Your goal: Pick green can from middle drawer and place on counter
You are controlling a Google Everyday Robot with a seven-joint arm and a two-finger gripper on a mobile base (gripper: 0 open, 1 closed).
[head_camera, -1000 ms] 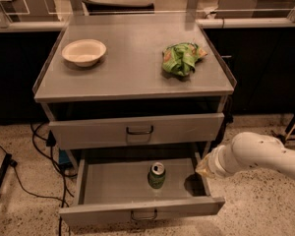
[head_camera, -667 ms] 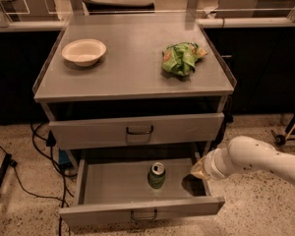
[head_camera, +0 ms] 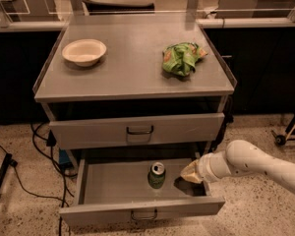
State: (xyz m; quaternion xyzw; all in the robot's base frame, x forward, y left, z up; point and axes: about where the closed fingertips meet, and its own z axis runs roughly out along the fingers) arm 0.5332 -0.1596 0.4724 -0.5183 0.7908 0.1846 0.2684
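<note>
The green can [head_camera: 157, 175] stands upright on the floor of the open middle drawer [head_camera: 108, 183], right of the drawer's centre. My gripper [head_camera: 189, 172] is inside the drawer at its right side, a short way right of the can and apart from it, at about the can's height. The white arm [head_camera: 255, 163] reaches in from the right over the drawer's side wall. The counter [head_camera: 132, 70] is the flat grey top above.
A cream bowl [head_camera: 84, 51] sits at the counter's left and a green and orange snack bag [head_camera: 181, 58] at its right. The upper drawer [head_camera: 137, 130] is closed. Cables [head_camera: 37, 132] lie on the floor at left.
My arm has moved left and deeper into the drawer, bringing the gripper closer to the can. The can has not moved.
</note>
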